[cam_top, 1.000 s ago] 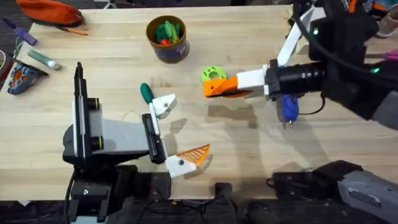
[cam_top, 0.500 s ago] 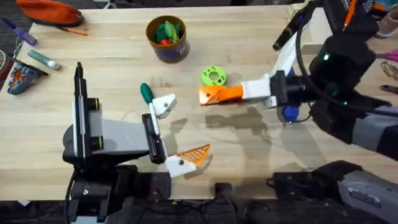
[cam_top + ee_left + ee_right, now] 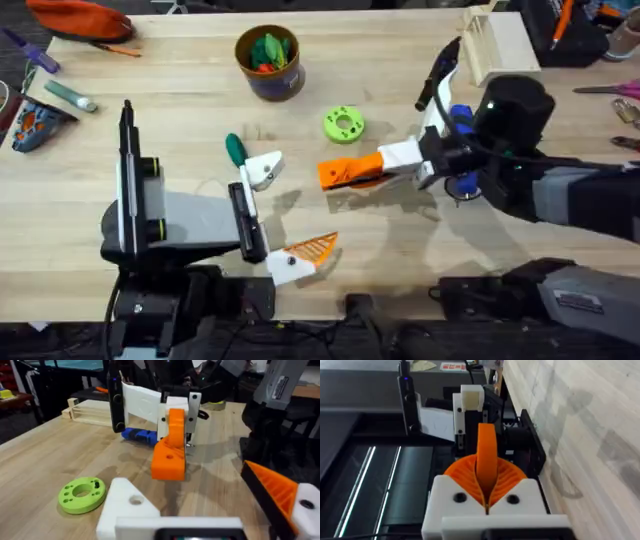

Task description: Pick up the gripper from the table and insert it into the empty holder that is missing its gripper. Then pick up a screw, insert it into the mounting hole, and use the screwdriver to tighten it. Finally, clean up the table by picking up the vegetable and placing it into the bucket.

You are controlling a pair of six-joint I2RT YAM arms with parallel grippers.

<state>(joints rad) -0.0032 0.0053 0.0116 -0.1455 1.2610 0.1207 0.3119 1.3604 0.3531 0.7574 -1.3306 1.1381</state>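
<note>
Since a second ago the right gripper (image 3: 335, 172) has swung its load lower and nearer the left arm's side, away from the lime-green ring (image 3: 343, 124) it hung beside; its ribbed orange pads (image 3: 507, 476) are clenched on the gripper (image 3: 345, 170), the small orange wedge, which stands out past them above the table (image 3: 180, 90); in the left wrist view the wedge (image 3: 170, 447) hangs thick end down, clear of the wood, facing the holder (image 3: 127, 505), whose mounting hole (image 3: 135, 500) shows as a small dark dot; the left gripper (image 3: 280, 215) is spread, one mount bare at (image 3: 263, 168) and the other carrying its orange wedge; the wedge looks light, rigid and smooth-faced, so it may twist between the pads if pushed off-axis, and the present hold at its thin end seems sound for sliding it onto the mount; the screwdriver (image 3: 460, 130) lies behind the right arm; the vegetable (image 3: 235, 150) lies just beside the holder; the bucket (image 3: 268, 62) stands well apart at the far side.
</note>
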